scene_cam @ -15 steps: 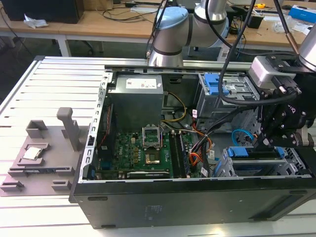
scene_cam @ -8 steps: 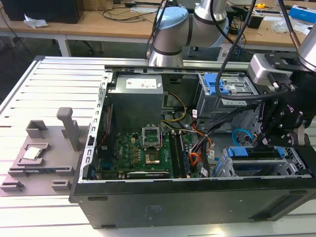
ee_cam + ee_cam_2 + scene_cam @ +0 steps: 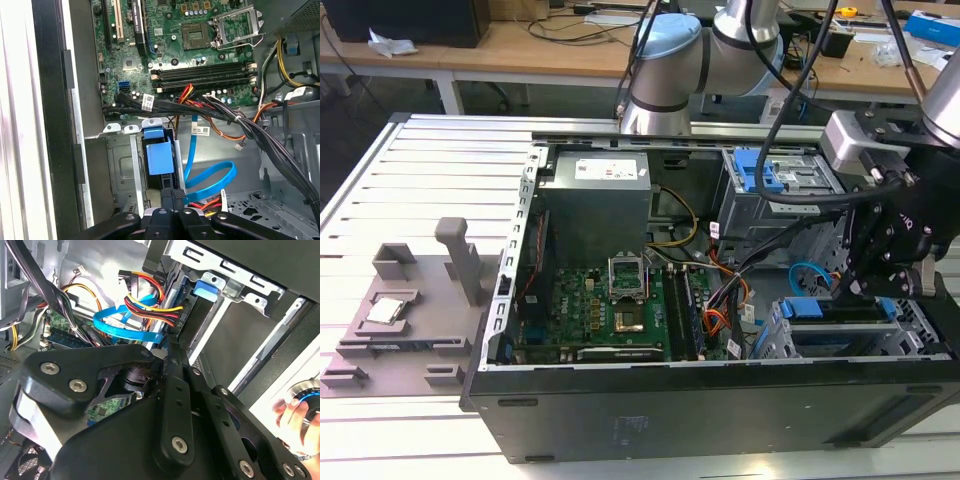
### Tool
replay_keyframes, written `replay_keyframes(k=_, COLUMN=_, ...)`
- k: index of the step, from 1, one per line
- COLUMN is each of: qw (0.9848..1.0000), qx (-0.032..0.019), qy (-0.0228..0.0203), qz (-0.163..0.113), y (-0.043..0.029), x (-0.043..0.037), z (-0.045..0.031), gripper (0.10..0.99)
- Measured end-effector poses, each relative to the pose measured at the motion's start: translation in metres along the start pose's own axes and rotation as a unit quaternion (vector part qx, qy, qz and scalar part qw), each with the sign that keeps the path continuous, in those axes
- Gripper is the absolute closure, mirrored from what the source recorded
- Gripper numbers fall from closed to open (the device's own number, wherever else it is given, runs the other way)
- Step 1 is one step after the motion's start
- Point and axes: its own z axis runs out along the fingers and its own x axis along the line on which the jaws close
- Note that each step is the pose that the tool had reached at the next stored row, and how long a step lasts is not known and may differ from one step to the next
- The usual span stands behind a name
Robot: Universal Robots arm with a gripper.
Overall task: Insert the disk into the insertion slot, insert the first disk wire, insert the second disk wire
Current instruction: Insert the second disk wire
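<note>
My gripper [image 3: 172, 196] has its fingers pressed together, just by the disk [image 3: 160, 157]. The disk sits in the insertion slot [image 3: 128, 165], at 4 o'clock in the exterior view. The first disk wire [image 3: 212, 203] and the looped second disk wire [image 3: 212, 179] lie just beside. Farther off is the green board [image 3: 190, 45].

End effector [image 3: 173, 192] low, fingers [image 3: 165, 198] together

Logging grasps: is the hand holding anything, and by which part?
Cannot be told. The hand is down by the disk, close to the second disk wire and first disk wire, but its own body hides whether it grips either.
</note>
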Motion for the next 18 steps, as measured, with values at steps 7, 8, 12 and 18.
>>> replay_keyframes(k=7, qw=0.9999, qx=0.0002, qy=0.0031, qz=0.01, y=0.0001, x=0.0001, z=-0.003, gripper=0.98)
replay_keyframes(k=8, qw=0.9999, qx=0.0002, qy=0.0032, qz=0.013, y=0.0001, x=0.0001, z=-0.0027, gripper=0.98)
replay_keyframes(k=12, qw=0.9995, qx=0.0001, qy=0.0036, qz=0.031, y=-0.0001, x=0.0002, z=-0.0012, gripper=0.98)
replay_keyframes(k=18, qw=0.9993, qx=0.0002, qy=0.0044, qz=0.036, y=-0.0005, x=0.003, z=-0.0017, gripper=0.98)
